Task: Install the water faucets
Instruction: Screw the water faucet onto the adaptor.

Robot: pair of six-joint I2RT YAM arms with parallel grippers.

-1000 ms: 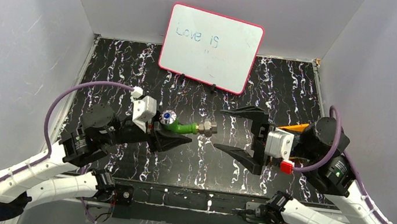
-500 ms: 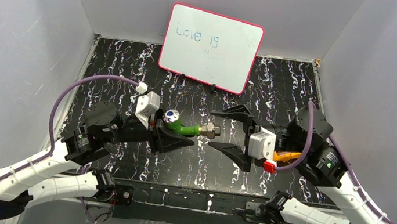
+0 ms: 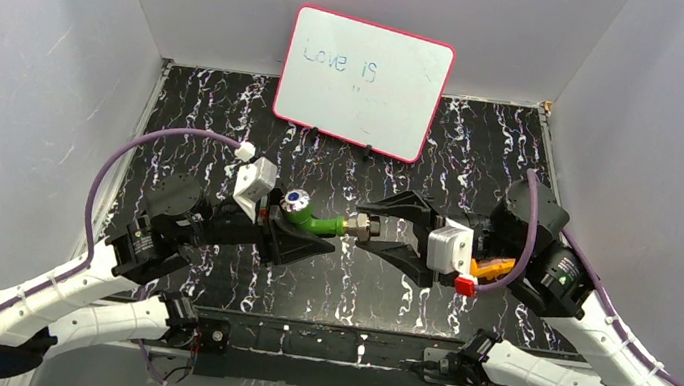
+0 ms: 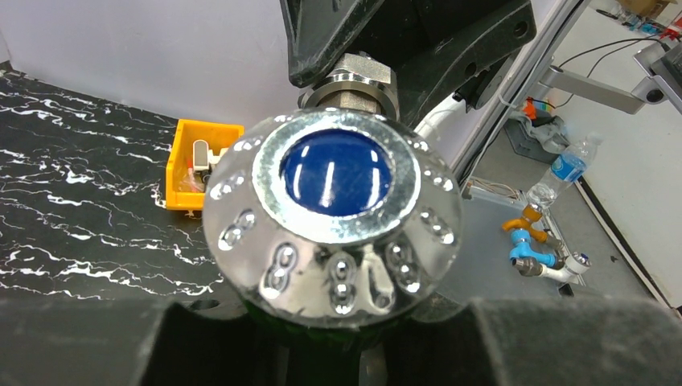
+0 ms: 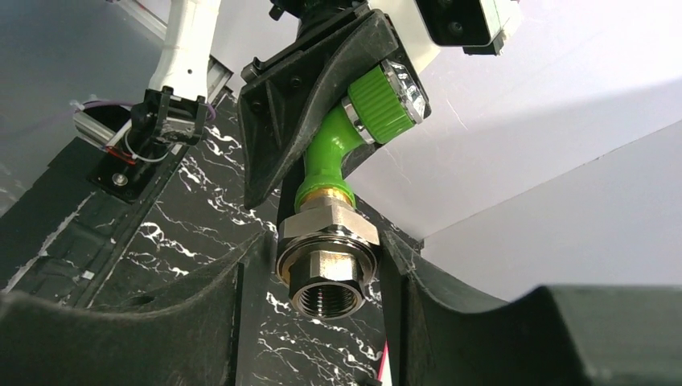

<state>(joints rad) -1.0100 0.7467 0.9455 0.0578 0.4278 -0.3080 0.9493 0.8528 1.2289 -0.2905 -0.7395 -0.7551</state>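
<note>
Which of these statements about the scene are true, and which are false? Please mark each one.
1. The left end effector holds the green tap in the air. True.
2. The knob of the tap has a red centre. False: the centre is blue, with a silver rim around it.
3. The fingers of the right end effector stand on both sides of the metal fitting. True.
4. The whiteboard is blank. False: the words "Love is" are written on it.
</note>
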